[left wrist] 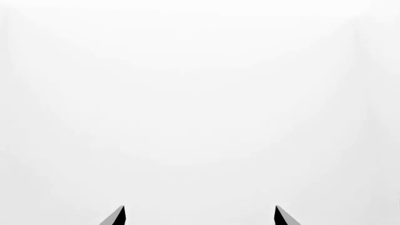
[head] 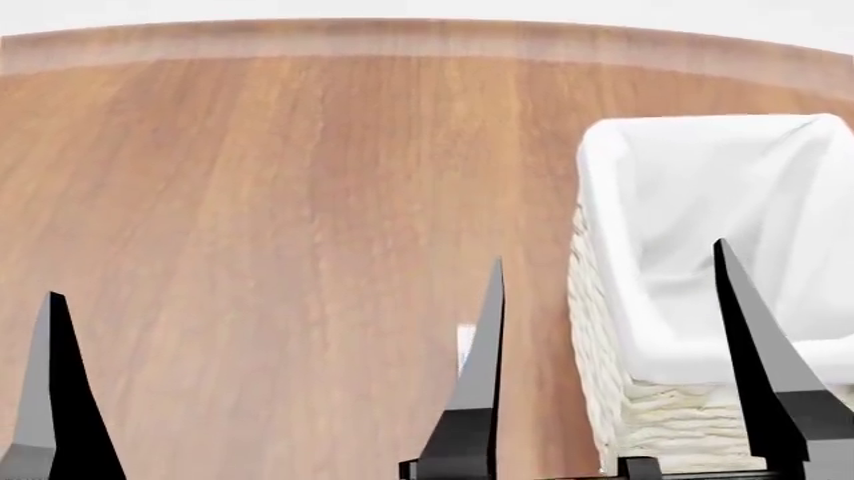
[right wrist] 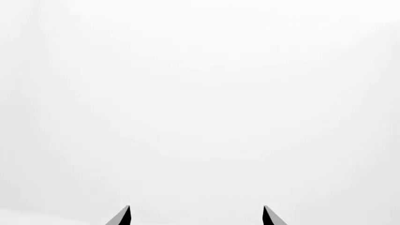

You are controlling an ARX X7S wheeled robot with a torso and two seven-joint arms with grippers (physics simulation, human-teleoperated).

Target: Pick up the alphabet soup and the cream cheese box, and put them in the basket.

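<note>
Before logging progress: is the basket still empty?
Apparently empty: the basket shows only white liner in the head view, though the right end effector hides part of its interior.

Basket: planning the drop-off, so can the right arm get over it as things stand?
Probably yes. The basket sits open-topped on the table, right ahead of the right end effector, whose fingers are spread, and nothing visible lies between them.

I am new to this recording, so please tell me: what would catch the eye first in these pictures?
The cream wicker basket with its white cloth liner stands at the right of the wooden table. Dark pointed fingers rise along the head view's lower edge. Both wrist views show only blank white.
</note>
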